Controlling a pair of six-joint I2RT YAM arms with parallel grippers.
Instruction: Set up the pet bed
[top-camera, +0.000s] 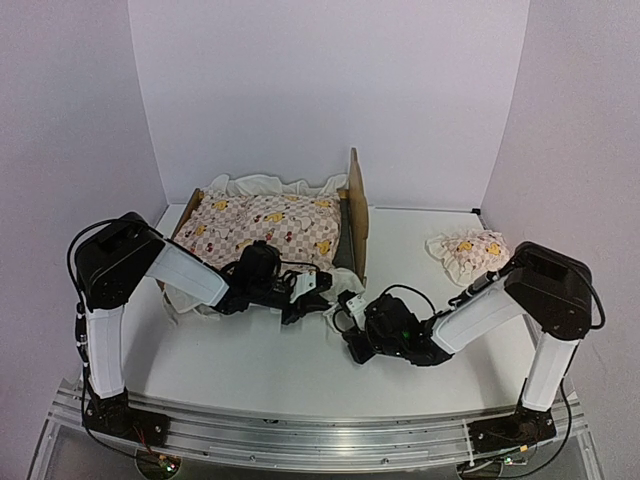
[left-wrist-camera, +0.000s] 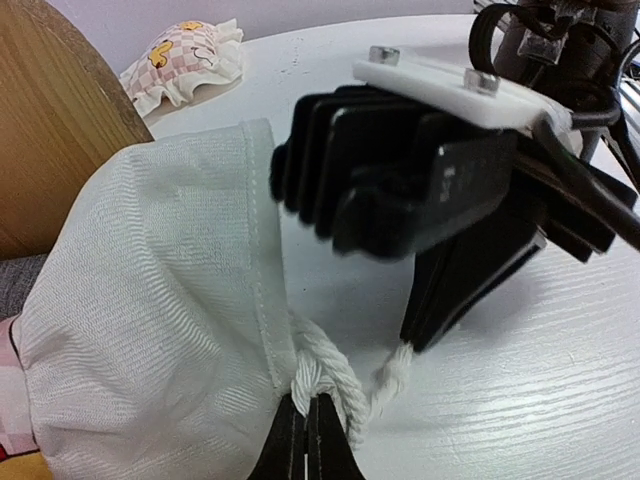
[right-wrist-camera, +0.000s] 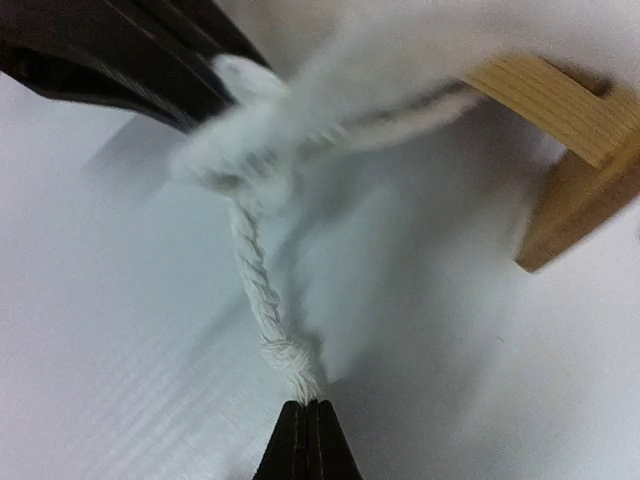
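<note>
Pet bed (top-camera: 356, 212) at back left of the table (top-camera: 290, 375), quilt (top-camera: 262, 224) lying on it. Left gripper (left-wrist-camera: 305, 428) pinched tight on the white cord (left-wrist-camera: 325, 375) at the quilt's corner. Right gripper (right-wrist-camera: 307, 428) pinched tight on the cord's knotted end.

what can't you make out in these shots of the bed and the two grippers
1. Base of the pet bed: in the top view, the quilt covers it.
2. Where the cord is tied on: in the right wrist view, that end is smeared by blur.
3. Fingertips of the left gripper and right gripper: in the top view, they are too small and dark among the cables to tell apart.
</note>
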